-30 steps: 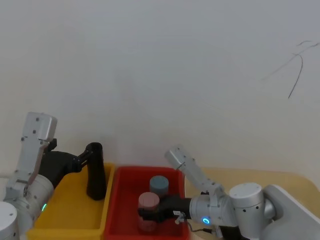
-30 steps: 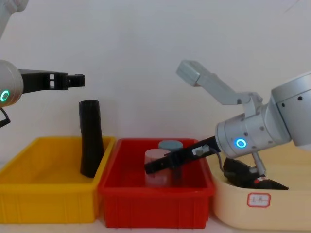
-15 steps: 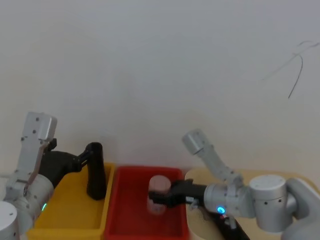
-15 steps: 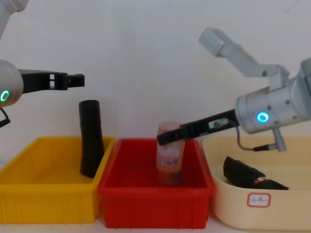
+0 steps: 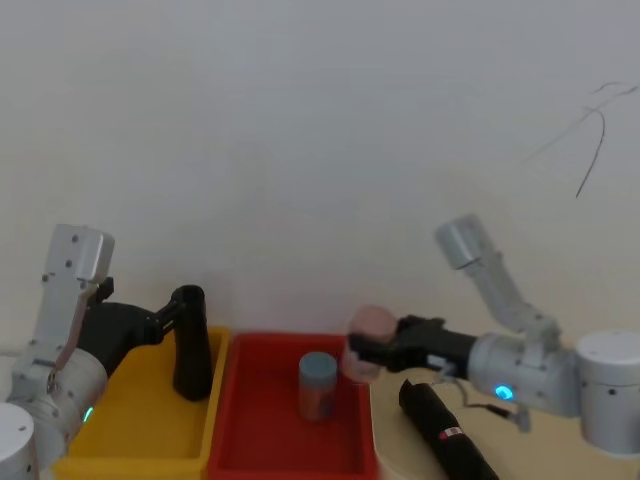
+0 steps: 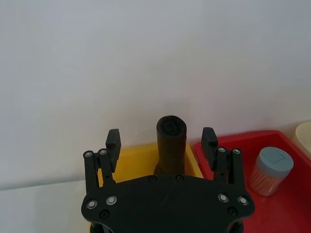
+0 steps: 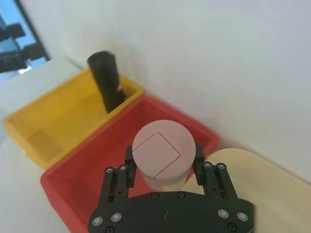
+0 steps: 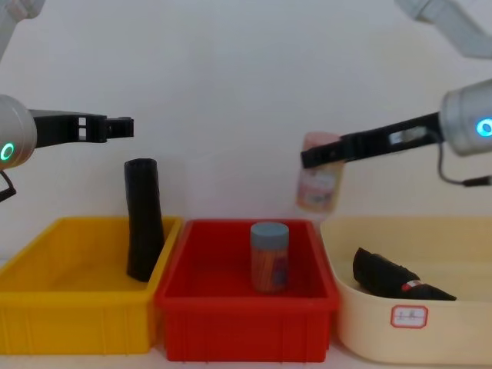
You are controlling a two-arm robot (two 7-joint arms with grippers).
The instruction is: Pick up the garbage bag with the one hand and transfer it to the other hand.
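In the yellow bin (image 8: 77, 323), at its end next to the red bin (image 8: 246, 323), the garbage bag (image 8: 144, 223) stands nearly upright, a thick black roll leaning slightly away from the wall between the two bins (the right wrist view catches a small reddish mark on its side). Above its top and a little to the robot's left hangs the left pincer (image 8: 123, 127) on the green-ringed arm. Its fingers (image 6: 113, 141) are spread wide, wider than the roll, gripping nothing and clear of the bag.

On the other side, the right pincer (image 8: 311, 159) on the blue-ringed arm is clamped around a pink-lidded jar (image 8: 319, 184), one finger on each side just under the lid. The jar hangs in the air, tilted a little, over the meeting of the red bin and the beige tub (image 8: 461, 323). A blue-lidded jar (image 8: 269, 257) stands upright in the red bin. A second black roll (image 8: 388, 275) with a red-and-white band lies on its side in the tub.
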